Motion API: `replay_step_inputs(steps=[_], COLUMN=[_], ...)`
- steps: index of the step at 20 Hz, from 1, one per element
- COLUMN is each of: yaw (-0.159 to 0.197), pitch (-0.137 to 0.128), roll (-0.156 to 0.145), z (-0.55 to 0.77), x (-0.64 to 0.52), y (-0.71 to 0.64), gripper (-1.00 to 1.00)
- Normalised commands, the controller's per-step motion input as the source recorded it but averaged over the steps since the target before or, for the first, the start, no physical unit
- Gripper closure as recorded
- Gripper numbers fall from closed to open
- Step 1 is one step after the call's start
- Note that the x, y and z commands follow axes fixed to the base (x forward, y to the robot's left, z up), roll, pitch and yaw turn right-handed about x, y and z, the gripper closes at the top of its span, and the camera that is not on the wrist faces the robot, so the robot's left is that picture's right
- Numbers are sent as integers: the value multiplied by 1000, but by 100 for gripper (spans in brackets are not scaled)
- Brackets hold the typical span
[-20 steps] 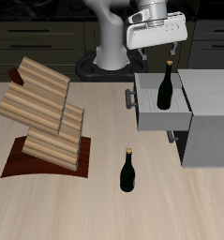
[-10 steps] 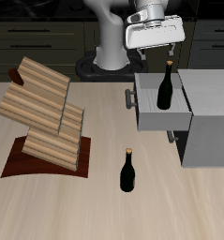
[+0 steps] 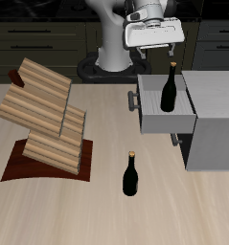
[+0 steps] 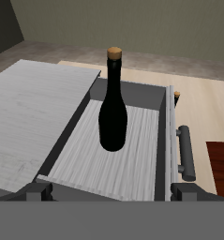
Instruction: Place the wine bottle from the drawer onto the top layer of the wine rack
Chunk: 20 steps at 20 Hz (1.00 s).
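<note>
The wine bottle [image 3: 170, 89] stands upright in the open grey drawer [image 3: 156, 117] of the cabinet. It also shows in the wrist view [image 4: 113, 108], dark with a gold cap, on the drawer's floor [image 4: 104, 164]. My gripper [image 3: 161, 50] hangs open and empty above the bottle's cap, not touching it. Its fingertips [image 4: 43, 190] stand wide apart. The wine rack's top layer [image 3: 41, 82], a tilted light-wood slab, tops the zigzag stack across the table from the drawer. A second dark bottle [image 3: 131, 175] stands on the table near the front edge.
The grey cabinet [image 3: 214, 115] stands to the right of the drawer. The drawer's rounded handle [image 4: 186, 152] faces the rack. The rack sits on a dark red-brown base [image 3: 25, 167]. The robot's base [image 3: 111, 57] stands at the table's back.
My gripper has shifted a little to the left above the bottle. The bottles, drawer and rack have not moved.
</note>
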Motion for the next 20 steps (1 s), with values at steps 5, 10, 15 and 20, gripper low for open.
replay_step_inputs(steps=[5, 10, 15, 20], yaw=[-20, -35, -56, -18], pitch=[-4, -14, -4, 5], roll=[-42, -35, -29, 27], z=[69, 53, 100, 51], x=[203, 88, 168, 34], y=[-44, -16, 49, 183], gripper=[-100, -100, -100, -100])
